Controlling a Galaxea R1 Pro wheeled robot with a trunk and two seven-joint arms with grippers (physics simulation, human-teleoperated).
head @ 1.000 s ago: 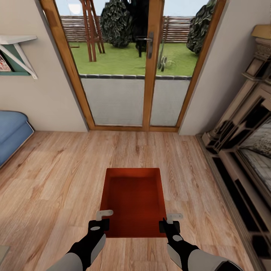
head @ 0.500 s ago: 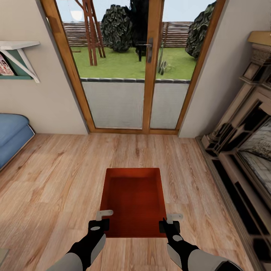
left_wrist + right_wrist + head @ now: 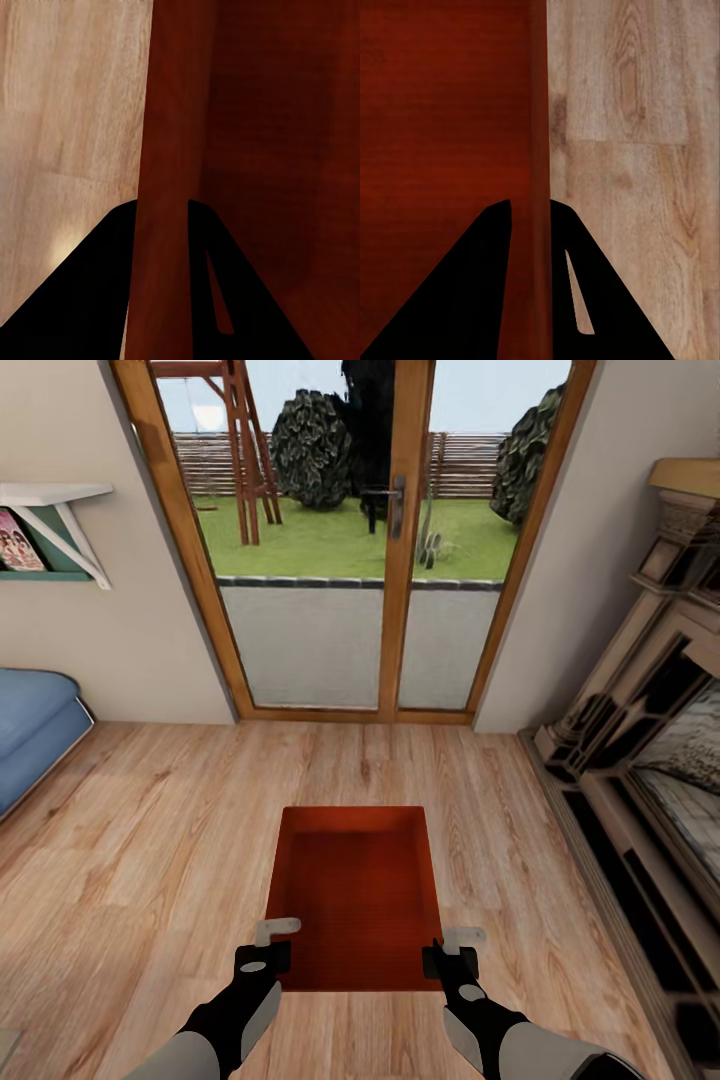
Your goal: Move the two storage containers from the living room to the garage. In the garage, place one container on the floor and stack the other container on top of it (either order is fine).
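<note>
A: What sits at the far left?

B: A blue upholstered sofa [image 3: 30, 725] against the cream wall, with a white bracketed wall shelf [image 3: 55, 510] above it holding a pink-covered book.

A: And nearer the middle?

B: The left gripper [image 3: 270, 943] is clamped on the left wall of an orange-red open rectangular storage container [image 3: 358, 890]. In the left wrist view its two dark fingers [image 3: 112, 300] straddle that thin wall [image 3: 161, 225], one inside and one outside.

A: Where is the container itself?

B: Held between both arms in the near centre, over the light wood-plank floor [image 3: 150, 830]. Whether its base touches the planks, I cannot tell. Beyond it, at the far wall, stand wood-framed glazed double doors [image 3: 345, 540] looking onto a lawn.

A: The right side?

B: The right gripper [image 3: 455, 948] pinches the container's right wall in the same way; the right wrist view shows the fingers [image 3: 472, 300] closed on either side of the wall. Further right is a carved stone fireplace surround [image 3: 640, 730].
</note>
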